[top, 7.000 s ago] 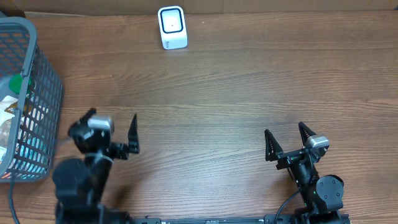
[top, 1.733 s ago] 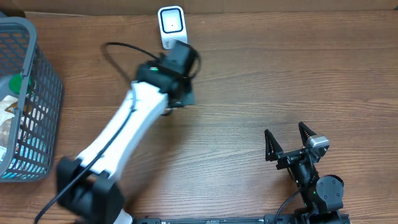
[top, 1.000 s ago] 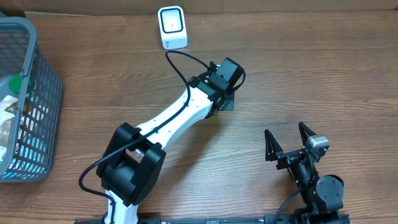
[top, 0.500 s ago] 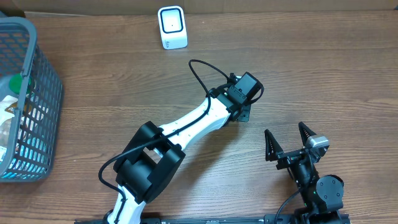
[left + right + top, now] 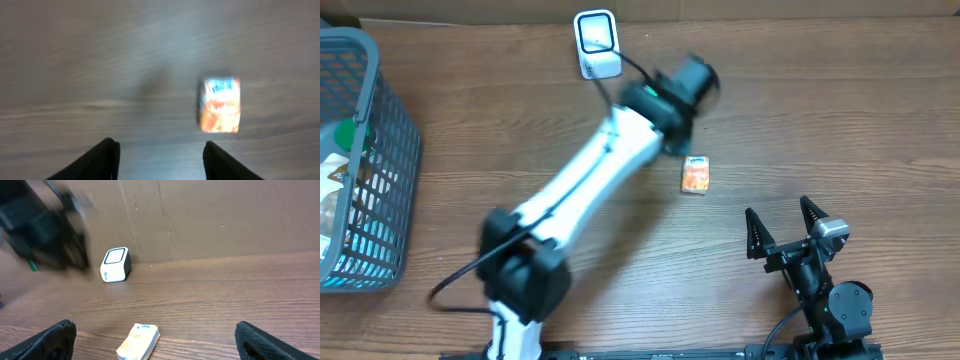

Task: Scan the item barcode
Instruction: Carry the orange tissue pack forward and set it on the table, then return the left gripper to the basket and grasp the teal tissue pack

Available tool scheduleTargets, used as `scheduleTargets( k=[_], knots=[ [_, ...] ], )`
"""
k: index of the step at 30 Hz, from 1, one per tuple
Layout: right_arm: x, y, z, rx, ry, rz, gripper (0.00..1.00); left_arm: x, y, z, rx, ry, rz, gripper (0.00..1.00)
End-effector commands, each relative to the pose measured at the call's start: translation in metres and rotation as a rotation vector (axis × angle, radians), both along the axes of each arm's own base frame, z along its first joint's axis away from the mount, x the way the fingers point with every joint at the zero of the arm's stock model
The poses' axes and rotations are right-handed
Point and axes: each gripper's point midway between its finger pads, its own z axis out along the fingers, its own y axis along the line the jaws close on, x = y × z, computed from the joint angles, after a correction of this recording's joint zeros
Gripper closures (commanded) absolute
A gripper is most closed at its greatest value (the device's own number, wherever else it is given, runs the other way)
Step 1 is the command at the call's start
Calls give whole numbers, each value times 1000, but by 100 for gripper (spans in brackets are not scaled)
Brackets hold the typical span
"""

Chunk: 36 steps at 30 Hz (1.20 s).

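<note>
One left gripper (image 5: 161, 150) outstretched, parted, near packet (image 5: 219, 104)

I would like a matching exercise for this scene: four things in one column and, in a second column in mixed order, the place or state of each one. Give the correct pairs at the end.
Things
1. orange packet
2. white scanner
3. grey basket
4. right pincer

Places or states
A. open and empty, near the front edge of the table
B. at the left edge, partly cut off by the frame
C. lying flat on the wood, touched by nothing
D. standing upright at the far edge

Pairs: 1-C, 2-D, 3-B, 4-A
</note>
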Motion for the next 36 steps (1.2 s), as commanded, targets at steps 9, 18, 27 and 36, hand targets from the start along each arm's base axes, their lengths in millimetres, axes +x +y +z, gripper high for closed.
scheduleTargets(
  k=[9, 18, 27, 36],
  knots=[
    [0, -1, -2, 5, -3, -4, 0, -34, 201, 223, -120, -423, 379, 40],
    [0, -1, -2, 5, -3, -4, 0, -94, 353, 222, -50, -391, 827, 29],
    [0, -1, -2, 5, -2, -4, 0, -132, 444, 187, -132, -283, 1130, 30],
    [0, -1, -2, 5, -3, -4, 0, -162, 493, 95, -84, -1, 1304, 37]
  ],
)
